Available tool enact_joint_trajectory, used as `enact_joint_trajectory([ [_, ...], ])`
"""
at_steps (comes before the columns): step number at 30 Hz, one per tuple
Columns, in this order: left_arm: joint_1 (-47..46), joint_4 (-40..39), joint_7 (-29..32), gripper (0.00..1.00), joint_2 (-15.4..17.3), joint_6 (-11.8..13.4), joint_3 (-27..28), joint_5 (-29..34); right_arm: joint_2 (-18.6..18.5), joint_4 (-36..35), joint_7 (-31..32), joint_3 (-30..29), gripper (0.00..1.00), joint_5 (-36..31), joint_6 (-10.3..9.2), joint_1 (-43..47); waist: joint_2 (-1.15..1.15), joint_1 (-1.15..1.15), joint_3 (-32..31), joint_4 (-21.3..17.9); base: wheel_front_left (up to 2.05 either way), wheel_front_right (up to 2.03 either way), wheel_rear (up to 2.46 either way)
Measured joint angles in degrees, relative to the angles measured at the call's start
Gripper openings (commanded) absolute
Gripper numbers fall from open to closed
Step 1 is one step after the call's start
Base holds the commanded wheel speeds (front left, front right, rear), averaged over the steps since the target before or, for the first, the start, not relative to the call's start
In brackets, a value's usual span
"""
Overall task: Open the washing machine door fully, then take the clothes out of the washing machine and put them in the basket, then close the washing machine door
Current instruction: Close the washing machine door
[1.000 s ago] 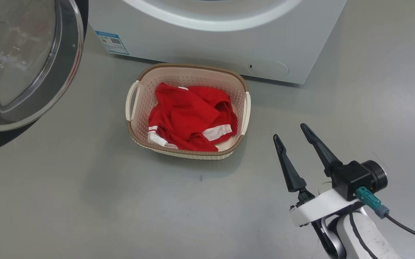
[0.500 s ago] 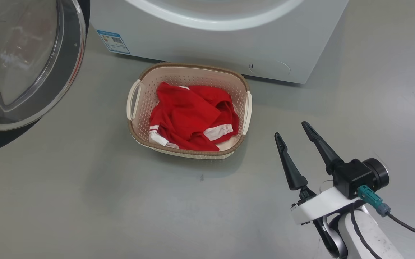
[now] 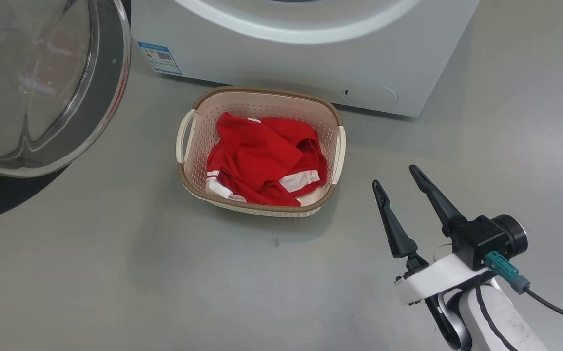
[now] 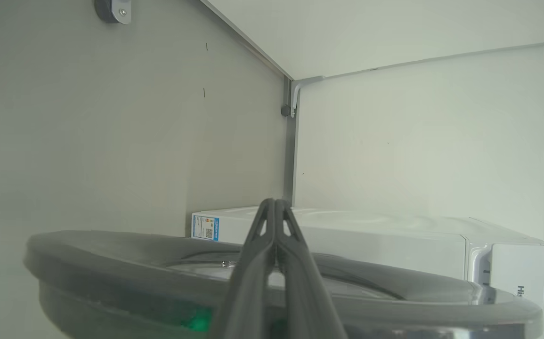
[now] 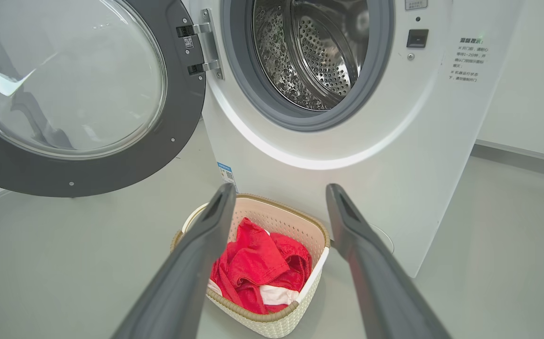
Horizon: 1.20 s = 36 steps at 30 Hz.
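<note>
Your left claw (image 4: 274, 202) is pinched fully shut with nothing in it. Your right claw (image 3: 393, 175) is spread wide and empty above the grey floor (image 3: 115, 268), off to the right of the small cream plastic basket (image 3: 262, 91) with perforated sides and a brown woven-look rim. The soft red fabric garment (image 3: 257, 163) with white bands and cuffs lies crumpled inside that basket, just in front of the big white front-loading washing machine (image 3: 286, 63). What you can see of its perforated steel drum (image 5: 314, 56) looks bare.

That leaves you the large round glossy black door (image 3: 110, 97) with the bulging clear glass bowl, which stands swung wide open on the machine's left side.

Expect it to be rigid and fairly weighty, turning only about its metal hinge (image 5: 203, 44). Its surface is probably slick, so a pinch would likely slide off. Push it with the flat of closed fingers instead.

Press on the dark outer ring at the edge farthest from the hinge, where leverage is best. Keep off the glass bowl, which is curved, slippery and the part most likely to be damaged.

In the left wrist view the shut fingers sit right over the door's dark rim (image 4: 111, 263). Whether they touch it, you cannot tell from that angle.
</note>
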Motion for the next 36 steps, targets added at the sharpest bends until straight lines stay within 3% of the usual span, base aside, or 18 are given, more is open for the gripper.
enact_joint_trajectory([
  [7, 0.0, 0.7, 4.7, 0.00, -0.4, -0.9, -1.7, 0.3, 0.0, 0.1, -0.1, -0.2, 1.00, 0.0, 0.00, -0.1, 0.00, 0.00, -0.3, 0.4, 0.00, 0.00, 0.00],
  [19, 1.1, 1.0, 15.4, 0.00, -3.2, -6.1, -3.0, -2.5, 0.2, 1.6, -0.5, -0.5, 1.00, 0.6, 0.00, -0.1, 0.00, 0.00, -2.3, 1.5, 0.00, 0.00, 0.00],
  [36, 5.7, -0.6, 28.1, 0.00, -5.9, -11.1, -4.5, -6.1, 1.1, 2.3, -0.6, -0.3, 1.00, 1.1, -0.01, 0.0, 0.00, 0.00, -5.0, 3.1, 0.00, 0.00, 0.00],
])
